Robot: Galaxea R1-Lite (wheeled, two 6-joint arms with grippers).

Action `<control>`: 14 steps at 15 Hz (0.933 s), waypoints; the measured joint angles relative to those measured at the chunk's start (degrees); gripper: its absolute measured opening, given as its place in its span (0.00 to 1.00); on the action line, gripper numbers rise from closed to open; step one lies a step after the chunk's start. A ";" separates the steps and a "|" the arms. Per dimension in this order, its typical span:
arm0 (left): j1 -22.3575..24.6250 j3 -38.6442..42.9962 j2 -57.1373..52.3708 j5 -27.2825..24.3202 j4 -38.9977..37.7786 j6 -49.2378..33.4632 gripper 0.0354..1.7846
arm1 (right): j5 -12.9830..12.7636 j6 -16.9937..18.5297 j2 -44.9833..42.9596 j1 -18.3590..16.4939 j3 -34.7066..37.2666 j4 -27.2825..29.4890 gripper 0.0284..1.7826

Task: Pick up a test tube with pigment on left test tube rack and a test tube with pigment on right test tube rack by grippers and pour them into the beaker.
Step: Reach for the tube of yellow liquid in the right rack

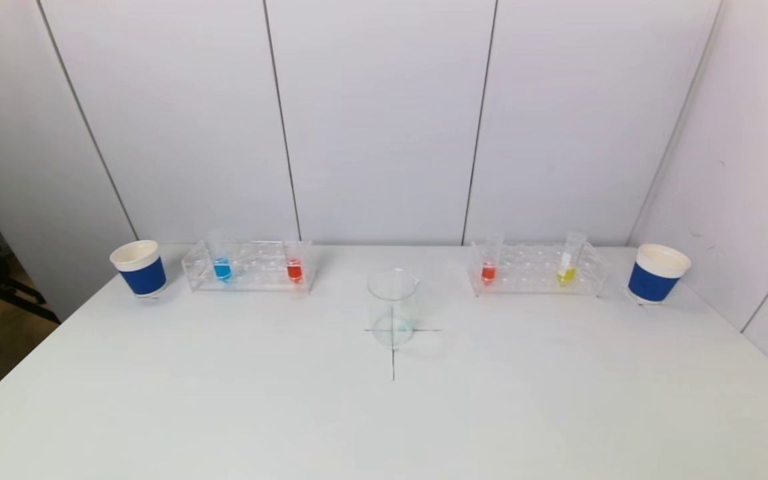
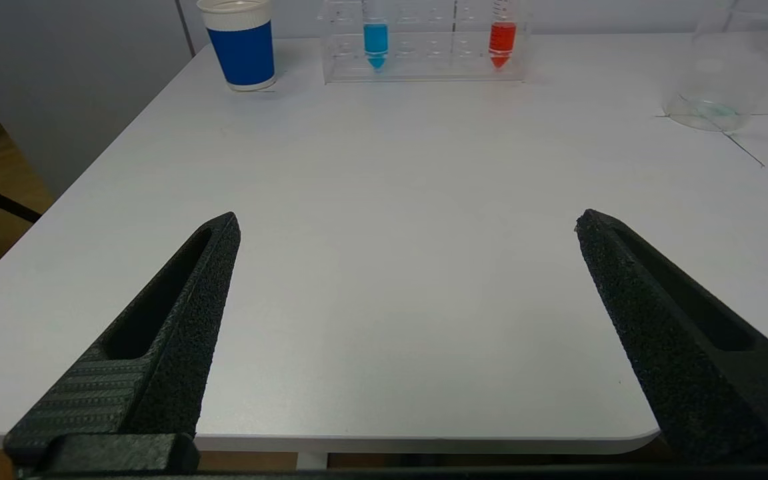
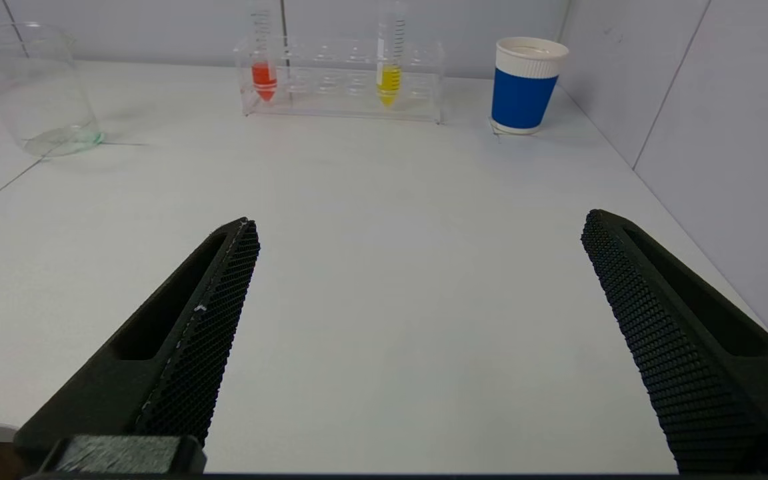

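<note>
So nearest to the robot, both grippers hang over the near edge of the white table (image 1: 384,427), out of sight in the head view. The left gripper (image 2: 408,223) has its jaws spread wide with nothing between them, and the right gripper (image 3: 420,223) is the same, wide apart and holding nothing. Bare tabletop lies ahead of both.

Further in, around the middle, the glass beaker (image 1: 393,305) stands upright on a thin cross mark (image 1: 393,353) drawn on the table, mouth up, with a faint greenish tint at its bottom. Nothing stands between it and either gripper.

Then along the back, near the wall, the left test tube rack (image 1: 249,267) is a clear one lying with its long side along the wall. It holds a blue tube (image 1: 222,267) toward its left end and a red tube (image 1: 295,268) at its right end, both upright, pointed tips down, open ends up. A blue paper cup (image 1: 139,268) sits just beside the rack on its outer left side.

The right test tube rack (image 1: 536,270) mirrors it, long side along the wall too. Its red-orange tube (image 1: 489,269) stands upright at the left end and the yellow tube (image 1: 567,267) toward the right end looks tilted slightly. Another blue cup (image 1: 655,275) stands just past it, close to the side wall.
</note>
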 joint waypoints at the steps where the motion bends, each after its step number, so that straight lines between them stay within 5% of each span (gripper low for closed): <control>1: -0.02 0.00 0.00 0.00 0.00 0.00 0.99 | 0.00 0.00 0.00 0.02 0.00 0.00 0.99; 14: -0.04 0.00 0.00 0.00 0.00 -0.02 0.99 | 0.00 -0.02 0.00 0.00 0.00 0.02 0.99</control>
